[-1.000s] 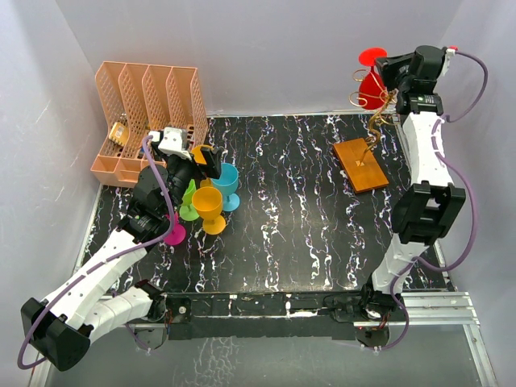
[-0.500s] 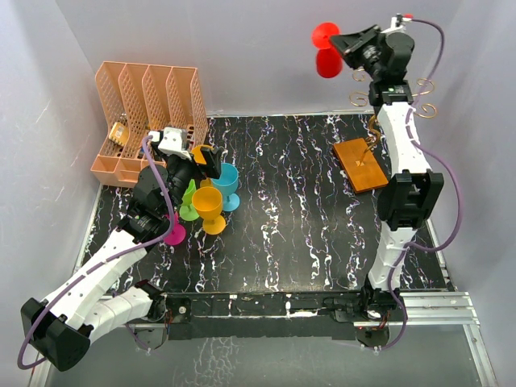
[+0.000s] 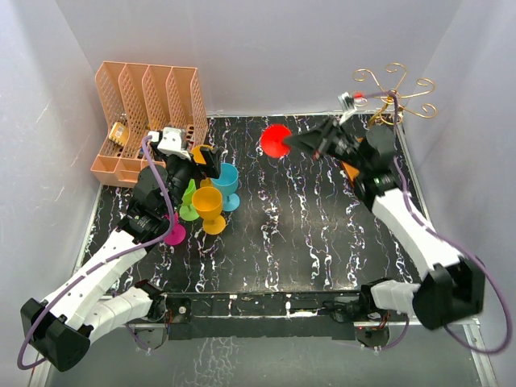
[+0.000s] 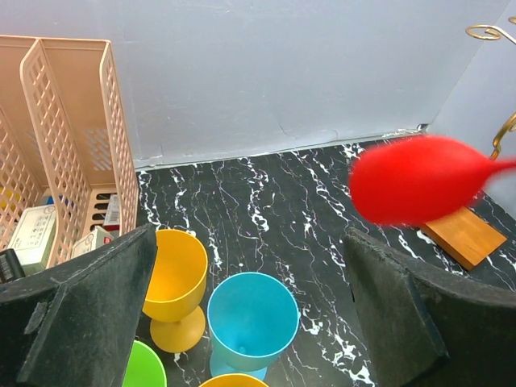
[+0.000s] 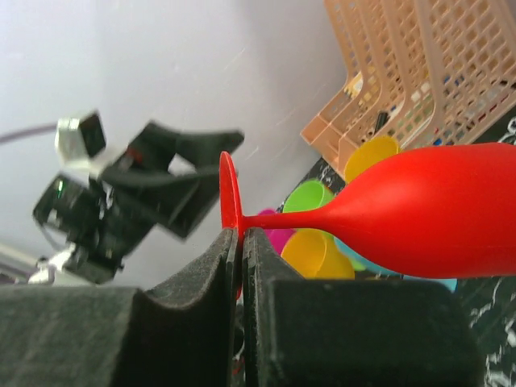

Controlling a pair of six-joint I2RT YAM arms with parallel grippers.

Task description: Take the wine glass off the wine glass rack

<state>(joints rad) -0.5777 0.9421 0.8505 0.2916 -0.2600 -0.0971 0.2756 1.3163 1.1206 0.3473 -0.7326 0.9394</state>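
Observation:
The red wine glass [image 3: 276, 139] hangs on its side in the air over the back middle of the table, clear of the rack. My right gripper [image 3: 313, 143] is shut on the glass's round foot [image 5: 229, 193], with the bowl [image 5: 427, 211] pointing away. The gold wire wine glass rack [image 3: 393, 87] stands at the back right with nothing on its arms, its orange-brown base mostly hidden behind my right arm. My left gripper [image 3: 199, 158] is open and empty above a blue cup [image 4: 251, 318]. The red glass shows blurred in the left wrist view [image 4: 419, 179].
A peach file organizer [image 3: 145, 109] stands at the back left. Blue [image 3: 226, 182], yellow [image 3: 211, 208], green [image 3: 189, 211] and pink [image 3: 172, 235] cups stand grouped under my left arm. The rack's wooden base [image 4: 463, 236] lies at the right.
My right arm has swung the red glass up off the rack, then left and down to over the back middle of the table. The left arm has not moved.

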